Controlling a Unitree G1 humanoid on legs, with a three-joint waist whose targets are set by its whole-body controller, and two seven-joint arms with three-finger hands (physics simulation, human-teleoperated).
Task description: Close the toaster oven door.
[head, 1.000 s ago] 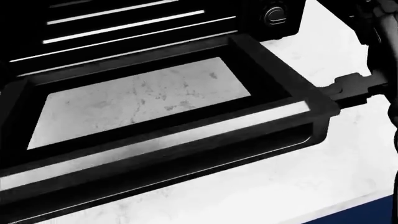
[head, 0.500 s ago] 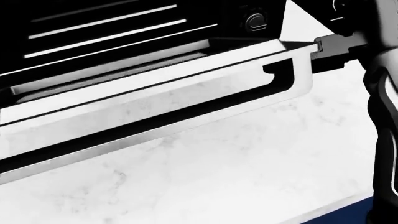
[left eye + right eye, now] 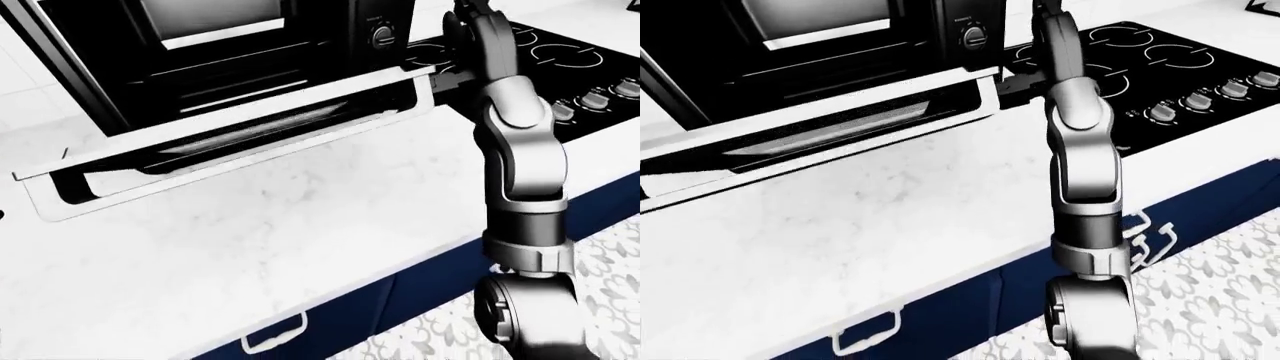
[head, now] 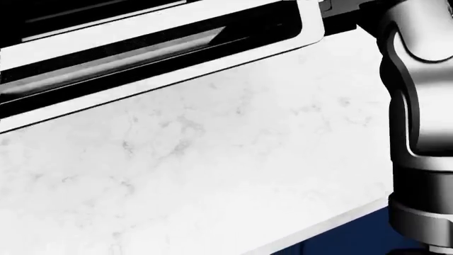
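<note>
Toaster oven door (image 3: 240, 142) seen hanging partly open, tilted well up from level, along the upper left of the left-eye view, over the white marble desk (image 3: 280, 225). Right hand (image 3: 452, 75) found at the door's right end, just beside or touching its corner; fingers dark and overlapping, so cannot tell whether spread or clamped on anything. Left hand nowhere in view.

Judged risks: hand slipping off the door's corner mid-lift, door dropping back open; a push landing off to one side rather than square, door stalling short of its latch; forearm brushing the cooktop (image 3: 1160, 67) knobs just beside it.

Counted: one toaster oven (image 3: 210, 52), one door, one control dial (image 3: 383, 35) showing on it, one cooktop, one robot arm in view
</note>
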